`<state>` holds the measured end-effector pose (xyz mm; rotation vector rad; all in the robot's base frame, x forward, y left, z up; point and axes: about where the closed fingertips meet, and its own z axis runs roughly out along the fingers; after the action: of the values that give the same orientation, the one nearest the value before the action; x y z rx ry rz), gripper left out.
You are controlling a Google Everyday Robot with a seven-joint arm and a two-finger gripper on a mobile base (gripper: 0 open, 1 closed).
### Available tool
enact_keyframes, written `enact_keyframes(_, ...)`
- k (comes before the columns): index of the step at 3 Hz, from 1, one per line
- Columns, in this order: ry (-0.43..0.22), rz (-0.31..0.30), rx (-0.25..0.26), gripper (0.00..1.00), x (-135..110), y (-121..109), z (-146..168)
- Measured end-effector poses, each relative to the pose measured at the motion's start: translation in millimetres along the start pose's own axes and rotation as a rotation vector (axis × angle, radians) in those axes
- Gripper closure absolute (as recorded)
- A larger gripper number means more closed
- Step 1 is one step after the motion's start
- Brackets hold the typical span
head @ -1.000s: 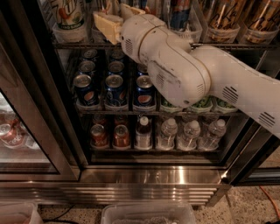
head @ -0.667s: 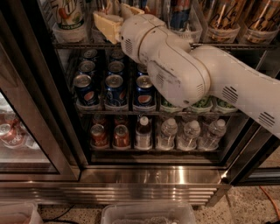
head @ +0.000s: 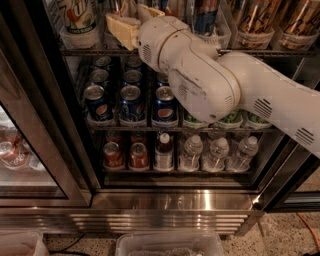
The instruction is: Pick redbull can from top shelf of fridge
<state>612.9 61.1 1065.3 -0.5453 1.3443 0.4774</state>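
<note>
Blue-and-silver redbull can (head: 205, 15), upright in clear bin (head: 221, 37), on fridge (head: 175, 200) wire top shelf (head: 245, 51), right of gripper (head: 127, 22).

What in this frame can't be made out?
Camera view:
- pincer at the top shelf: whatever it meets is cut off by the top edge and hidden by its wrist.
- redbull can: top cut off by the frame edge.
- green cans: mostly behind the arm.
</note>
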Motion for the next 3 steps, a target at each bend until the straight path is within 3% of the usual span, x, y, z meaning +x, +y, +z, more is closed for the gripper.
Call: enact_keyframes(3,0.007,-0.063,-0.07,1.0,-6.6,23.2,14.1)
